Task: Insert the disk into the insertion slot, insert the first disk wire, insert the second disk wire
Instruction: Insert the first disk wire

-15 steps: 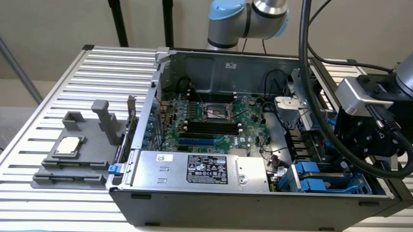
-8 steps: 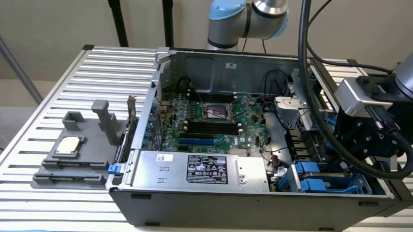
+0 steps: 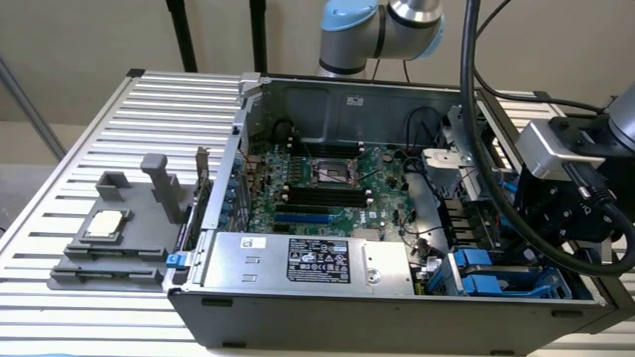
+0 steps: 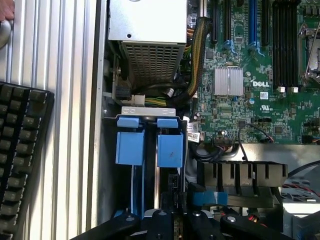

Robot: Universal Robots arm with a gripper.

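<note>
The black gripper point(image 4: 175, 220) hangs pinched nearly shut, perhaps on something thin, just beyond the silver power-supply box point(image 4: 147, 25), over the blue-railed insertion slot point(image 4: 137, 192) of the grey-metal drive cage point(image 4: 149, 111). I judge the disk point(image 4: 170, 150) to be seated there, showing only the bright blue plastic tabs of its carrier. Whether either disk wire is plugged in I cannot tell. I count one gripper, one power-supply box, two blue tabs and one black keyboard point(image 4: 20, 160).

Green motherboard point(image 3: 328, 186), silver power supply point(image 3: 308, 260), black keyboard point(image 4: 22, 160), grey fixture point(image 3: 119, 238) on slatted table point(image 3: 169, 97)
</note>
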